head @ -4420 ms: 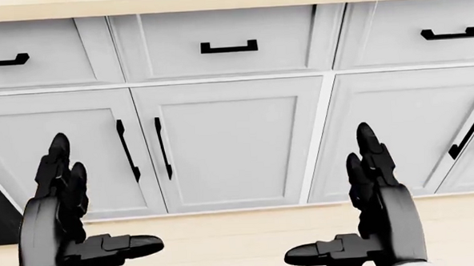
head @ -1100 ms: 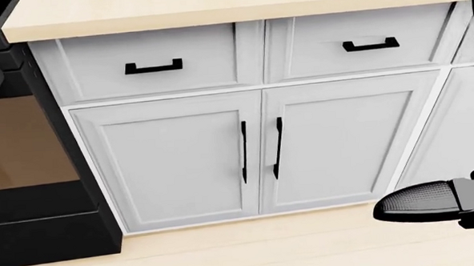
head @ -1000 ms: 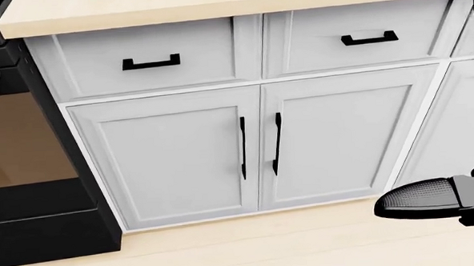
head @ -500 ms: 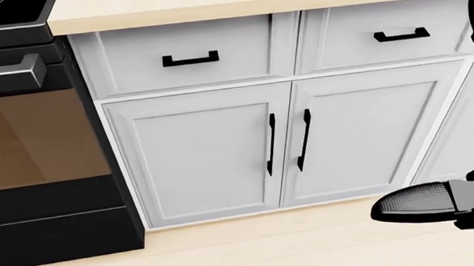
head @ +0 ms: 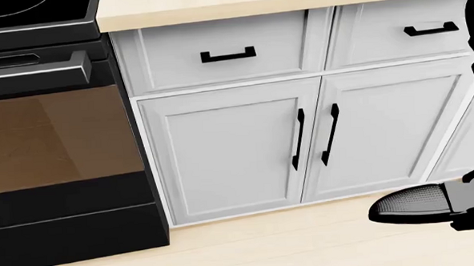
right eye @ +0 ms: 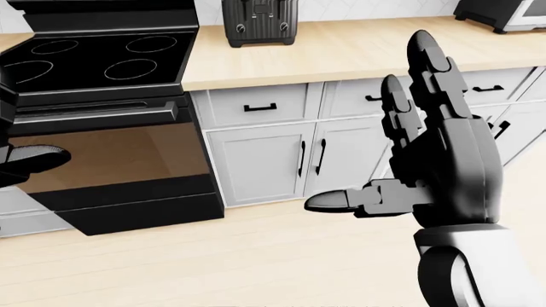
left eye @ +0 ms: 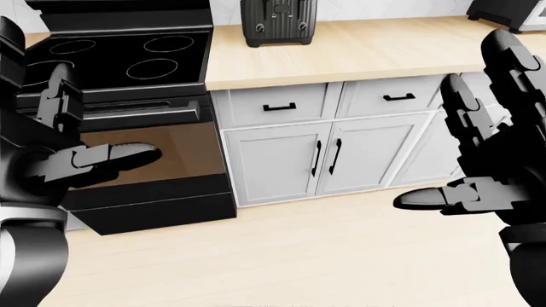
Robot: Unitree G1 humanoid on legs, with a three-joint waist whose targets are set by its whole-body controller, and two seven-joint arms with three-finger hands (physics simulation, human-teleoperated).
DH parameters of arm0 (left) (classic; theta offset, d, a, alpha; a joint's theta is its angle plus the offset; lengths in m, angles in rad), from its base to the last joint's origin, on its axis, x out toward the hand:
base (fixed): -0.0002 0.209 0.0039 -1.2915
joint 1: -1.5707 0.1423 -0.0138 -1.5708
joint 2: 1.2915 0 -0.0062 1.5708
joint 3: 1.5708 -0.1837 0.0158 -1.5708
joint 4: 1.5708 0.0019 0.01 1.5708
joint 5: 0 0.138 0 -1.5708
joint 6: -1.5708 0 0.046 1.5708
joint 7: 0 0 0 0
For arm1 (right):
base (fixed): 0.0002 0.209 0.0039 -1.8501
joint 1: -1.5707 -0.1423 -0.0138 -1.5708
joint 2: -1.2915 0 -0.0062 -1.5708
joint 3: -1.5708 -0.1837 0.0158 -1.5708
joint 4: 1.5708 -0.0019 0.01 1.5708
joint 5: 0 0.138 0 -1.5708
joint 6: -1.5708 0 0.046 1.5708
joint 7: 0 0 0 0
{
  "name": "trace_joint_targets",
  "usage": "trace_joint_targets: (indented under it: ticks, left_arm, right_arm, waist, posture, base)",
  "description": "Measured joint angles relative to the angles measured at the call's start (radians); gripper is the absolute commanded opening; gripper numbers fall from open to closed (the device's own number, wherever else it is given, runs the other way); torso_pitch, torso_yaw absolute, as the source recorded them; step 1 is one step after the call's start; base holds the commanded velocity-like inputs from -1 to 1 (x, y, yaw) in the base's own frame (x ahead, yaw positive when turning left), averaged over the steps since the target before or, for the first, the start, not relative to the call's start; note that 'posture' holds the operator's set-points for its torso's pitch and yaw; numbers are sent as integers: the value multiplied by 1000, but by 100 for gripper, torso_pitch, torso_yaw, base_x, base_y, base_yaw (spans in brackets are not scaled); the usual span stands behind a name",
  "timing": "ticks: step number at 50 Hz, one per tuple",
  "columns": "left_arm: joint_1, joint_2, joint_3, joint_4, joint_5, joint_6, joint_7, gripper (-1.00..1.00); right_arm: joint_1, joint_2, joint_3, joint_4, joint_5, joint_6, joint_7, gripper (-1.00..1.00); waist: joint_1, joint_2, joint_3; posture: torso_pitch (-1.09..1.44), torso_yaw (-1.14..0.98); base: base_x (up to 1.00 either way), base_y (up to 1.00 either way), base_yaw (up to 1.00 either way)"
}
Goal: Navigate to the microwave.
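A dark appliance stands on the counter, cut off by the top right corner of the right-eye view; I cannot tell whether it is the microwave. My left hand is open and empty, raised at the left of the left-eye view before the stove. My right hand is open and empty, raised at the right before the white cabinets. In the head view its thumb shows at the lower right and a finger at the upper right edge.
A black stove with a glass oven door stands at the left. A black toaster sits on the light wooden counter. White cabinets with black handles run below. Light wooden floor lies beneath.
The camera has moved left: in the head view the cabinets slide right and the oven fills more of the left side. My right thumb stays at the lower right.
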Motion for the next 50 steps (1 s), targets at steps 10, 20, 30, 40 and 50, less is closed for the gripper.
trace_joint_targets:
  ticks: [10, 20, 30, 40, 50]
  left_arm:
    - [-3, -7, -16, -6, -1, 0, -8, 100]
    - [-5, -13, -24, 16, 21, 11, -5, 100]
    - [3, -31, -39, 9, 32, 16, -29, 100]
    - [-1, -21, -18, -5, 35, 10, -31, 100]
    - [3, -30, -19, -1, 57, 11, -35, 100]
  right_arm:
    - [0, 9, -14, 6, -8, 4, 0, 100]
    - [3, 35, 8, 6, -9, 28, 19, 100]
    - [13, 32, 6, 18, -33, 22, 18, 100]
    - [7, 33, 9, 10, -39, 10, 17, 100]
    - [15, 32, 11, 0, -43, 1, 28, 100]
  waist:
    - [-11, 50, -3]
    - [3, 66, -9]
    - [-14, 7, 2]
    - [-6, 110, -8]
    - [0, 25, -2]
  posture:
    - [0, 0]
    - [0, 0]
    - [0, 0]
    - [0, 0]
    - [0, 0]
  base:
    - [0, 28, 0]
    - [0, 28, 0]
    - [0, 28, 0]
    - [0, 28, 0]
    - [0, 28, 0]
